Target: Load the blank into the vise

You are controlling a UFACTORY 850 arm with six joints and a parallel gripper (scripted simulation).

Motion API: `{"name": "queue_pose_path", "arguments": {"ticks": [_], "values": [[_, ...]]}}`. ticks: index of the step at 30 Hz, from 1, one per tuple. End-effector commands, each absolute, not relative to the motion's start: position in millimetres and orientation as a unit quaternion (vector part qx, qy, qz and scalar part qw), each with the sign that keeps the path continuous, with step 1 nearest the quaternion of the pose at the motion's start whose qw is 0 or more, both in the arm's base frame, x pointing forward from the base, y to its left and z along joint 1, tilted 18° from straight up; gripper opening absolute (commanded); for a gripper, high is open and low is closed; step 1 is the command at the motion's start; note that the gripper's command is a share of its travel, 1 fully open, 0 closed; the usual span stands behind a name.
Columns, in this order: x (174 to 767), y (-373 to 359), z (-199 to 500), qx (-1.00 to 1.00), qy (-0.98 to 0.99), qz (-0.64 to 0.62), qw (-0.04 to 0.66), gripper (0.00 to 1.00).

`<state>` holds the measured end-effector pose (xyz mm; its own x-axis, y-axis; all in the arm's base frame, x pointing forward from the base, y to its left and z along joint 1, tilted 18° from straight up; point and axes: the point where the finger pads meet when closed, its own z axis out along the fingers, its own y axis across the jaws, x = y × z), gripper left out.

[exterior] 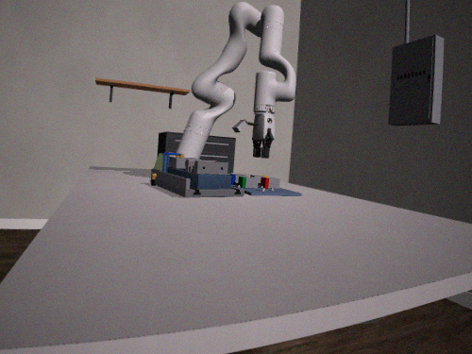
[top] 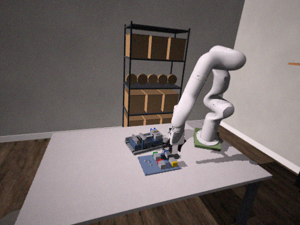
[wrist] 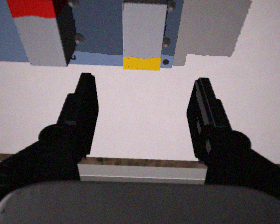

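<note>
The yellow-ended blank (top: 172,159) (wrist: 144,31) lies on the blue infeed plate (top: 147,169) (exterior: 283,193) (wrist: 100,32); in the wrist view its yellow end points toward my fingers. My gripper (top: 175,152) (exterior: 261,156) (wrist: 143,93) is open and empty, above the plate's level. In the wrist view the blank lies beyond the fingertips, not between them. The vise (top: 147,143) (exterior: 212,180) stands beside the plate, with its fixed jaw (top: 135,139) (exterior: 212,167) at the end away from the blue hoses. The work stop and low bars are not clear at this size.
A red-ended blank (top: 162,165) (wrist: 42,40) lies beside the yellow-ended one. A green-ended blank (top: 157,156) and a blue-ended blank (top: 165,152) are also on the plate, nearer the vise. The hosed jaw block (top: 156,135) is at the vise's other end. Small pins rise from the plate.
</note>
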<state>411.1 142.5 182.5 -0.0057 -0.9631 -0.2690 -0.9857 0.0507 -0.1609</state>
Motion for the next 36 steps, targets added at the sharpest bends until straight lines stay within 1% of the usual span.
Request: {"name": "queue_pose_path", "arguments": {"ticks": [1,26,36], "values": [[412,142,184,-0.688,0.708,0.036,0.155,0.68],[412,141,185,-0.688,0.708,0.036,0.155,0.68],[417,149,157,-0.688,0.708,0.036,0.155,0.68]]}}
